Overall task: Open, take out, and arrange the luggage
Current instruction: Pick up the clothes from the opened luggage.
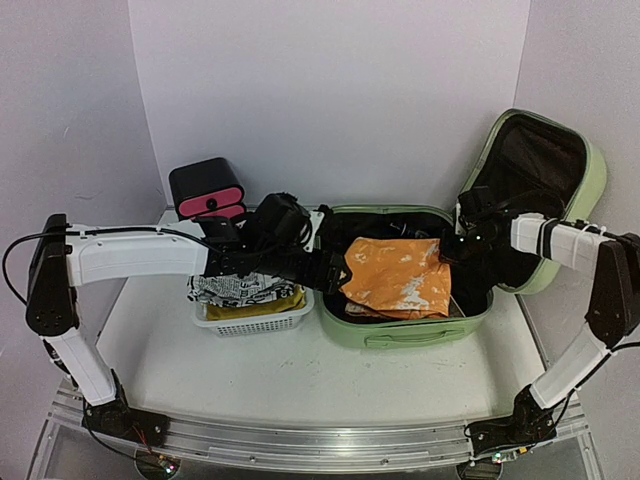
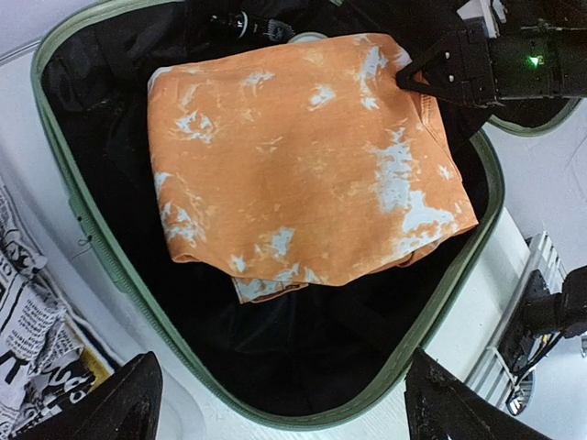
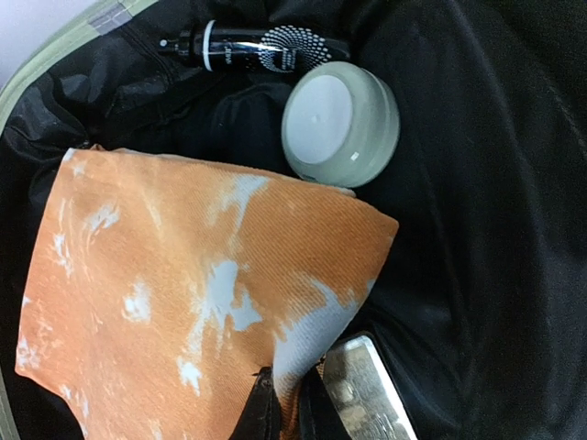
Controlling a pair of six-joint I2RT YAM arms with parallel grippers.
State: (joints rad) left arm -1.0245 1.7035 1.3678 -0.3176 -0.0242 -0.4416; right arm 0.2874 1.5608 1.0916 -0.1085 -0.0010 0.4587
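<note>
The luggage (image 1: 400,335) lies open on the table, its lid (image 1: 585,190) leaning up at the back right. A folded orange cloth with pale blotches (image 1: 395,275) rests on the black lining. My right gripper (image 1: 447,247) is shut on that cloth's right edge; the right wrist view shows the black fingertips (image 3: 292,390) pinching a fold of the orange cloth (image 3: 165,302). My left gripper (image 1: 335,270) hangs open above the case's left side. In its wrist view the left gripper (image 2: 280,376) holds nothing, with the green rim (image 2: 119,275) and orange cloth (image 2: 303,156) below it.
Inside the case behind the cloth lie a pale round jar (image 3: 339,124) and a black bottle (image 3: 257,50). A silvery flat item (image 3: 367,390) sits beside my right fingers. A white basket (image 1: 250,315) with printed cloth stands left of the case, and a black drawer box (image 1: 207,195) behind it.
</note>
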